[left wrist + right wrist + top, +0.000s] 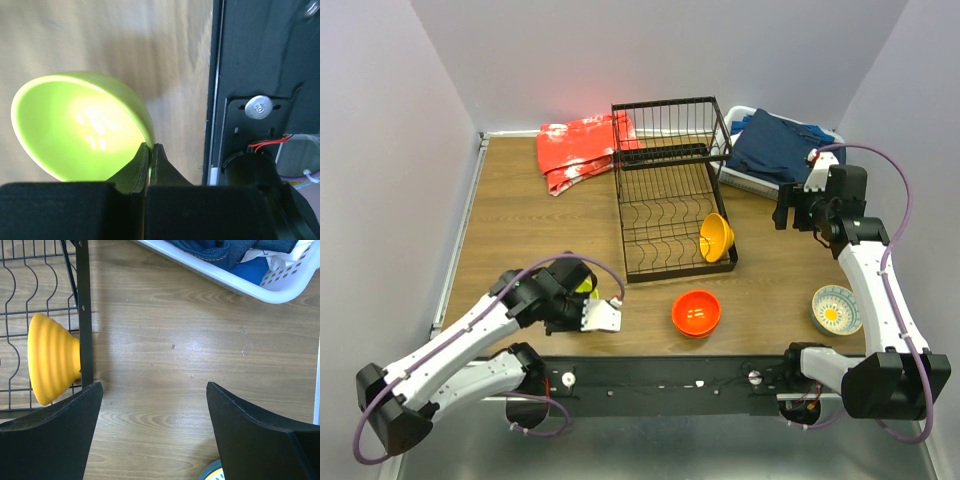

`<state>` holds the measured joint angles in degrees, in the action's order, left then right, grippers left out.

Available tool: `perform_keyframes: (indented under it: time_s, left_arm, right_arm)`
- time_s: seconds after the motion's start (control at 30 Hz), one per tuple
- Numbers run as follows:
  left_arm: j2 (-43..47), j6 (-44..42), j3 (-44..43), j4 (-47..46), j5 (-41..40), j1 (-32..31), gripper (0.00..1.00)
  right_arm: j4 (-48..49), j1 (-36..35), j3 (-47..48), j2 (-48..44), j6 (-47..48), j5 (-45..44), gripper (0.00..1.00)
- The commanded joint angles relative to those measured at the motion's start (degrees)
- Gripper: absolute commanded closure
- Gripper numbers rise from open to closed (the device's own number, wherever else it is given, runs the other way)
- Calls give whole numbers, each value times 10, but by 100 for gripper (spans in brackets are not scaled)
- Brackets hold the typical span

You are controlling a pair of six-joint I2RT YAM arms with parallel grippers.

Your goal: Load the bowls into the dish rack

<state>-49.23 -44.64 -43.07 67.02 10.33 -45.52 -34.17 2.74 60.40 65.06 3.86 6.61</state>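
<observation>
Down at the near edge, around seven o'clock on the table (pixel 510 200), the left gripper (pixel 151 147) has its jaws pinched tight on the rim of the lime green bowl (pixel 80 125), one finger inside the wall and one outside. The bowl looks light, rigid and glossy, so that thin rim is a fair place to hold it, but a smooth wall pinched at one edge will probably want to swing or slide if the lift is quick. At six o'clock, the red-orange bowl (pixel 697 312) sits upright on the wood, and at about four o'clock the white patterned bowl (pixel 836 309) waits, upright too. Both look just as hard and slick, and their rims are free all round for the same pinch. Further up, the yellow-orange bowl (pixel 716 237) is already on edge in the near right corner of the dish rack (pixel 665 190). At three o'clock the right gripper (pixel 155 390) hovers with its jaws wide and nothing between them, over bare wood between the rack and the white basket (pixel 745 175). At eleven o'clock lies a red cloth (pixel 582 150).
</observation>
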Motion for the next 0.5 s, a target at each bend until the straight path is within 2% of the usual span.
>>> perform_keyframes:
  time_s: [0.0, 0.1, 0.13, 0.23, 0.27, 0.33, 0.37, 0.47]
  left_arm:
    - [-2, -20, -133, 66, 71, -3, 100]
    - [-44, 8, -200, 38, 118, -3, 100]
    - [-54, 42, -214, 16, 129, -3, 100]
    - [-88, 98, -216, -87, 182, -3, 100]
    - [-94, 145, -211, -158, 195, -3, 100]
    - [-110, 204, -194, -230, 220, -3, 100]
    - [-116, 269, -190, -298, 224, -1, 100]
    - [-134, 368, -161, -402, 232, 3, 100]
  right_arm:
    - [5, 3, -2, -10, -5, 7, 8]
    - [7, 3, -4, -15, -6, 6, 8]
    - [7, 3, -5, -16, -10, 4, 8]
    - [4, 3, -9, -22, -16, -3, 8]
    - [2, 3, -8, -23, -17, -4, 8]
    - [-3, 3, -6, -27, -17, -6, 8]
    - [-5, 4, -4, -27, -18, -7, 8]
    - [-12, 3, 3, -29, -18, -12, 8]
